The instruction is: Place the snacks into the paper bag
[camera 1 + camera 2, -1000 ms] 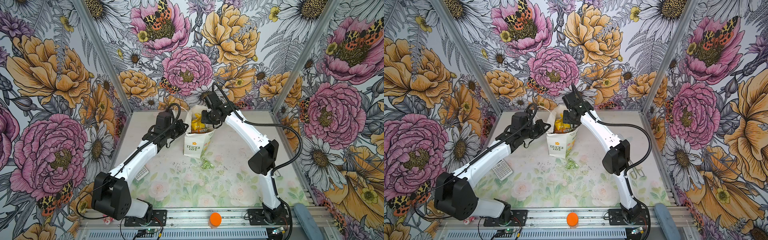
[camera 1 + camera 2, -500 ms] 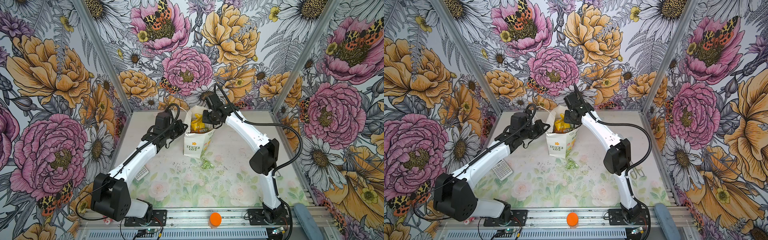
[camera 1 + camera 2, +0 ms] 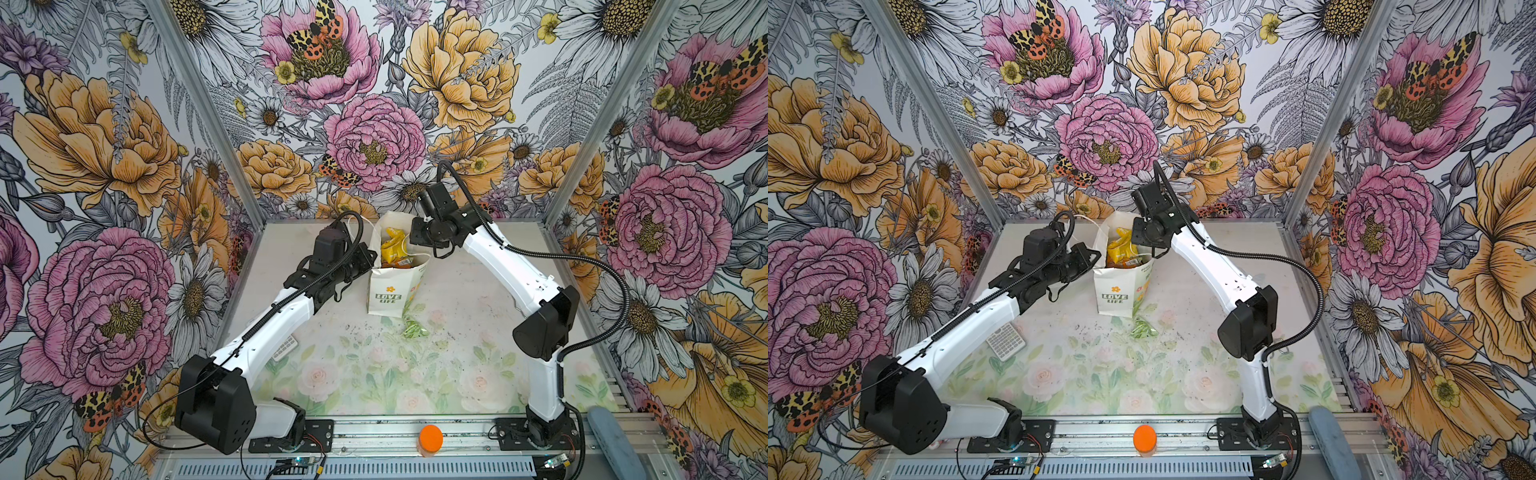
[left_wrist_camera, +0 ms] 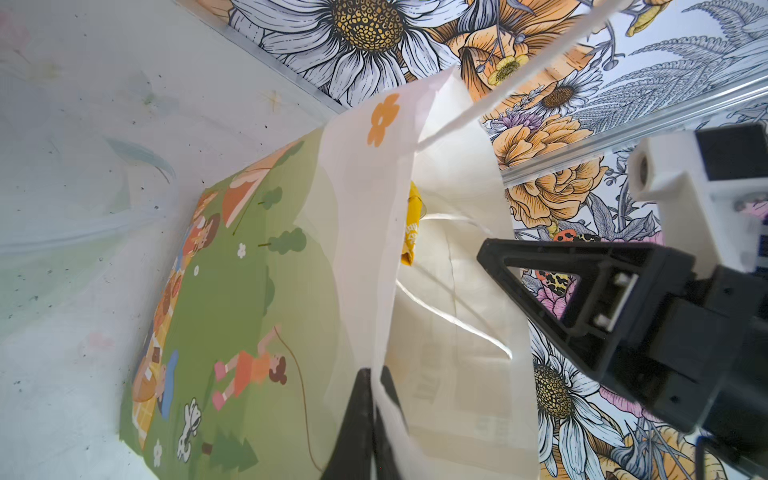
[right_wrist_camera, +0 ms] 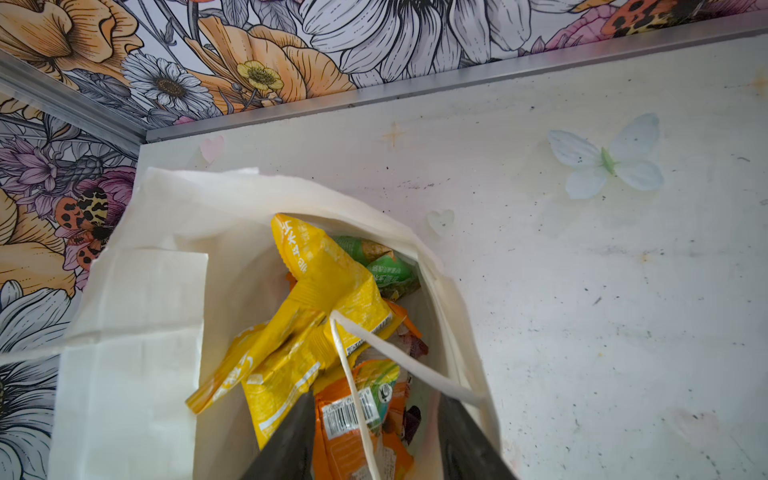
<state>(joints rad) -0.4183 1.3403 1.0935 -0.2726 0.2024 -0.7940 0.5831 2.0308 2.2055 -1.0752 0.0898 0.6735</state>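
Note:
The white paper bag [image 3: 392, 291] [image 3: 1116, 291] stands upright at the back middle of the table, mouth open. My left gripper [image 3: 368, 259] [image 4: 374, 376] is shut on the bag's rim [image 4: 384, 291] at its left side. Inside lie a yellow packet [image 5: 324, 282] [image 3: 392, 245], a bright green one [image 5: 390, 270] and an orange one [image 5: 353, 419]. My right gripper [image 5: 376, 399] [image 3: 411, 241] hangs over the mouth, fingers apart, with the orange packet and a cord handle [image 5: 399, 357] below them. A small pale green packet [image 3: 413, 330] [image 3: 1144, 329] lies on the table in front of the bag.
An orange-lidded jar [image 3: 431, 438] [image 3: 1145, 438] stands on the front rail. A white keypad [image 3: 1005, 341] lies beside the left arm. A grey-blue pad [image 3: 615, 440] rests at the front right. Flowered walls close in the back and both sides.
The right wrist has shifted slightly over the bag's mouth. The left gripper keeps its hold on the rim, and the bag has not moved.

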